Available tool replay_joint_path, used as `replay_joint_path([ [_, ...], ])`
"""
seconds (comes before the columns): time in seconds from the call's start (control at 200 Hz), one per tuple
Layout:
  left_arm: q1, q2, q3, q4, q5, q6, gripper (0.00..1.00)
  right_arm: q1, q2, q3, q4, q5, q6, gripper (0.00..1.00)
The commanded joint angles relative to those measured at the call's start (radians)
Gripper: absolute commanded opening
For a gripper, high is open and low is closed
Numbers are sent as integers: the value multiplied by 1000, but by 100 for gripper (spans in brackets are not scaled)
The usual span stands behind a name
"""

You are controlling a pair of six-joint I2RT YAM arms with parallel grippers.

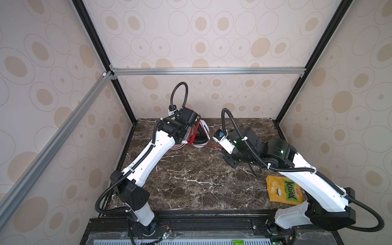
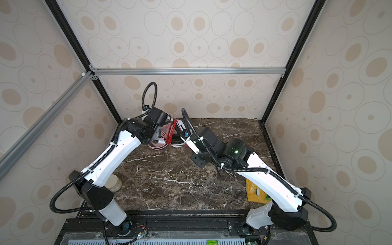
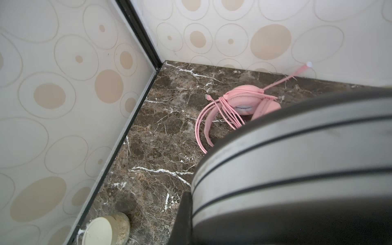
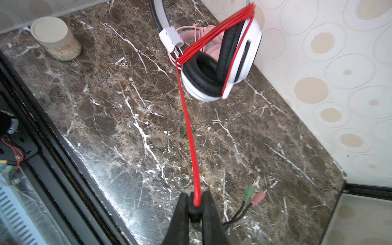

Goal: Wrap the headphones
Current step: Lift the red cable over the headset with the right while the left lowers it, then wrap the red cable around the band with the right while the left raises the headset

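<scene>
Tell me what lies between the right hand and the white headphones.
Only the red cable, running from the right hand to the white headphones over bare tabletop: right wrist view.

Oval-patterned walls (image 1: 212,31) (tan on cream), crossed by aluminium rails (image 1: 207,71), enclose a dark veined marble tabletop (image 1: 191,180).

The left arm (image 1: 154,157) and right arm (image 1: 314,186) share white shells between bulky black joints. A ribbed black hose (image 1: 181,83) runs along each, bound by white ties (image 1: 269,165). A green light (image 1: 282,151) glows on the right one. The right gripper (image 4: 196,194) has tapered black fingers (image 4: 180,218), seemingly rubber-tipped, though blurred.
</scene>
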Motion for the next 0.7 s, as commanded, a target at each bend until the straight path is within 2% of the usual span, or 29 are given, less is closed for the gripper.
replay_joint_path([
  [0.0,-28,-56,-37,67,-113,105,0,4,5,61,-90,79,-80,2],
  [0.21,-129,-97,-142,131,-49,270,0,4,1,59,-71,102,-115,3],
  [0.395,-197,-159,-228,201,154,416,0,2,-67,-84,54,77,-207,6],
  [0.495,-221,-203,-279,233,186,436,0,-2,-124,-191,146,68,-220,4],
  [0.695,-242,-290,-350,303,282,487,0,-124,-194,-313,208,-37,-145,1],
])
